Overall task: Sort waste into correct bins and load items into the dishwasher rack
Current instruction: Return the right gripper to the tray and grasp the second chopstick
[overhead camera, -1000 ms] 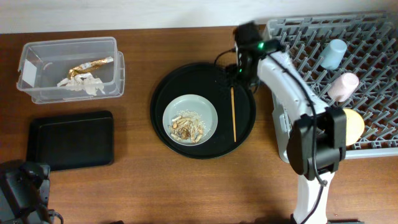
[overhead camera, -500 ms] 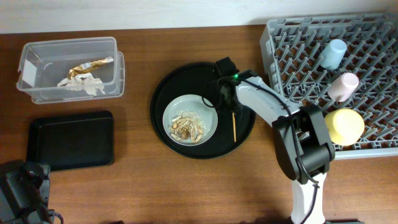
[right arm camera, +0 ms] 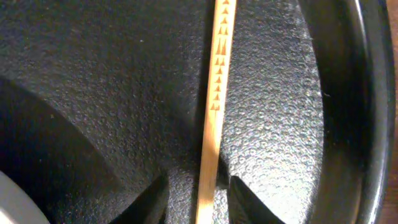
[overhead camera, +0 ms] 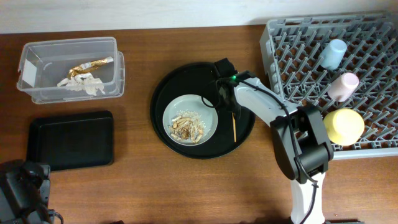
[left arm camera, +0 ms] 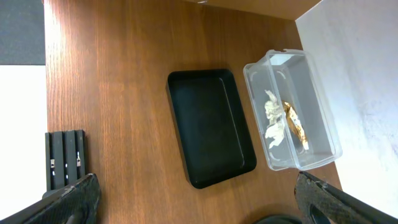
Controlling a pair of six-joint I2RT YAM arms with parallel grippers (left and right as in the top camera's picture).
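Far left, near table (overhead camera: pixel 137 186) edge: left gripper (overhead camera: pixel 22 193) is parked low, clear of all objects. In its wrist view the fingers (left arm camera: pixel 78 199) are seen set wide apart with nothing between them.

Back left: clear tub (overhead camera: pixel 68 41), white label on its left end. Crumpled white paper (overhead camera: pixel 81 84) and gold-brown wrapper (overhead camera: pixel 90 65) are contained in it, lying side by side.

In front of the tub: shallow black tray (overhead camera: pixel 69 140); no contents are seen.

Centre: round black tray (overhead camera: pixel 186 78). Pale grey plate (overhead camera: pixel 199 102) is set on its left half, with food scraps (overhead camera: pixel 188 129) heaped on it. A wooden stick (overhead camera: pixel 234 121) is laid along the tray's right side, beside the plate.

Right gripper (overhead camera: pixel 227 99) is lowered over the stick's far end. In the wrist view its fingers (right arm camera: pixel 146 205) are seen narrowly parted, one either side of the stick, with tray surface visible in both gaps; no grip is made out.

Right: dishwasher rack (overhead camera: pixel 292 37). Light-blue cup (overhead camera: pixel 334 53), pink cup (overhead camera: pixel 343 86) and yellow bowl (overhead camera: pixel 344 126) are loaded in it, back to front in a line.
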